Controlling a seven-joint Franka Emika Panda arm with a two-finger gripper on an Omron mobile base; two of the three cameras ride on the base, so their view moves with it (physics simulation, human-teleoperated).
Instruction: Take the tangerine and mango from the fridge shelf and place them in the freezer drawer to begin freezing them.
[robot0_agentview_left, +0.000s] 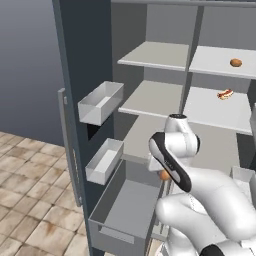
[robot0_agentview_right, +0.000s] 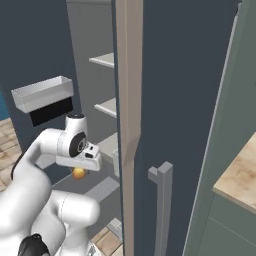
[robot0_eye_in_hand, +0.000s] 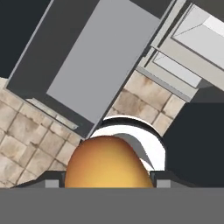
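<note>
My gripper (robot0_eye_in_hand: 107, 183) is shut on the mango (robot0_eye_in_hand: 105, 161), a yellow-orange oval that bulges up between the two fingertips. From the right base view the mango (robot0_agentview_right: 78, 173) hangs under the hand, above the open freezer drawer. The freezer drawer (robot0_agentview_left: 125, 210) is a deep grey box pulled out at the fridge's bottom; in the hand view the freezer drawer (robot0_eye_in_hand: 94, 57) lies below and ahead. My arm hides most of the mango (robot0_agentview_left: 164, 175) in the left base view. The tangerine (robot0_agentview_left: 236, 62), a small orange ball, rests on the upper right shelf.
A hot dog (robot0_agentview_left: 225, 94) lies on the shelf below the tangerine. Two pale door bins (robot0_agentview_left: 102, 102) (robot0_agentview_left: 105, 161) jut from the open left door. The right door's edge (robot0_agentview_right: 129, 125) and handle (robot0_agentview_right: 161, 200) stand close beside my arm. Tiled floor (robot0_agentview_left: 30, 200) lies in front.
</note>
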